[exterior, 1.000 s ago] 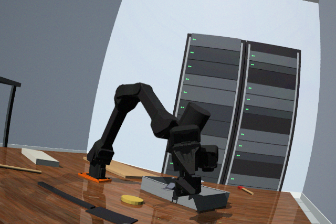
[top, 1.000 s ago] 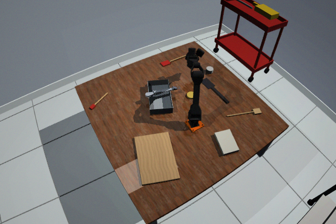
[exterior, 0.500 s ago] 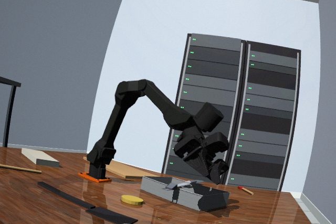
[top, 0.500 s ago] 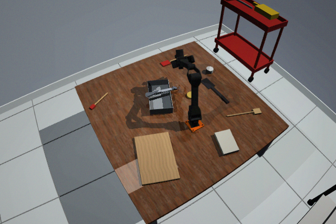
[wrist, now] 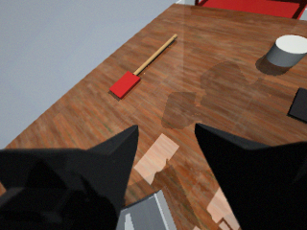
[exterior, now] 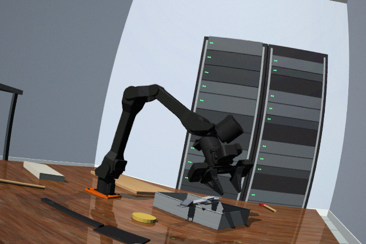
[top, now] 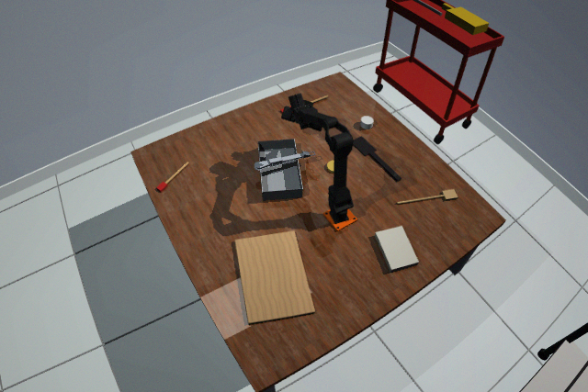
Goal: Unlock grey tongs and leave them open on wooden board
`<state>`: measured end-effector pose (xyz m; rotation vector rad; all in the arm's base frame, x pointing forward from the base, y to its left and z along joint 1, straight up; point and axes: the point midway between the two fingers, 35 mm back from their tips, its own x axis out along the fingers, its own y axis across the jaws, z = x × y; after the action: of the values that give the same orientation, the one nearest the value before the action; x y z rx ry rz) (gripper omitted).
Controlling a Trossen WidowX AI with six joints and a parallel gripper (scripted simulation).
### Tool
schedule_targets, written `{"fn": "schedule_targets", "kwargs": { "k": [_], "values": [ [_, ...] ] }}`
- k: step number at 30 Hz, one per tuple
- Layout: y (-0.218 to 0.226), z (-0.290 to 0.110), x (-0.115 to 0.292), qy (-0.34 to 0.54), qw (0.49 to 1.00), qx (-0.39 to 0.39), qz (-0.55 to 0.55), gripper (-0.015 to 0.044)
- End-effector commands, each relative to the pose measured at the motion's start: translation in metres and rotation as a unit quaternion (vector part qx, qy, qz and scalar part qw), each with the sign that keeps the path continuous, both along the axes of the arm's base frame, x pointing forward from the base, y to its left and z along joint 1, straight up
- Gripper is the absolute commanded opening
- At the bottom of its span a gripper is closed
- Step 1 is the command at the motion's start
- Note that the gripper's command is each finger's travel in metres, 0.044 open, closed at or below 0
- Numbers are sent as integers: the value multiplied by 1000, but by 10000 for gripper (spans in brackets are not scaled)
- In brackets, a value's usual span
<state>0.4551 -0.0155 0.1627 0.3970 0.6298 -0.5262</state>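
- One tool of mine to note: my black parallel-jaw gripper (exterior: 225,184) hangs in the air past the far end of the tin, fingers apart, nothing between them.
- My fingertips point down at the brown wooden table top (wrist: 206,53); bare wood shows in the gap between them in the wrist view.
- The grey metal tongs (top: 280,160) lie across the grey rectangular roasting tin (top: 281,184), resting on both long rims, arms together. In the exterior view the tongs (exterior: 197,200) sit below and just left of my gripper, apart from it.
- A corner of the tin (wrist: 144,216) shows at the bottom edge of the wrist view, under my fingers.
- The pale rectangular wooden board (top: 273,275) lies flat on the near side of the table, well apart from the tin, nothing on it.
- My arm stands on an orange base plate (top: 353,219) to the right of tin and board in the top view.
- A red-headed spatula with a wooden handle (wrist: 139,71) lies on the table beyond my fingers; a white short cylinder (wrist: 287,51) stands to the right.
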Motion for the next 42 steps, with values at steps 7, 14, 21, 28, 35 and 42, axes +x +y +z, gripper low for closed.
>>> {"fn": "schedule_targets", "kwargs": {
  "k": [7, 14, 21, 28, 35, 42],
  "values": [
    [87, -20, -79, -14, 948, 260, -180, 260],
    [114, -27, -121, -16, 894, 350, -280, 260],
    [134, -35, -164, -20, 826, 416, -380, 260],
    [135, -36, -169, -21, 818, 422, -391, 260],
    [134, -36, -168, -21, 818, 422, -391, 260],
    [127, -36, -163, -21, 818, 422, -391, 260]
  ]
}}
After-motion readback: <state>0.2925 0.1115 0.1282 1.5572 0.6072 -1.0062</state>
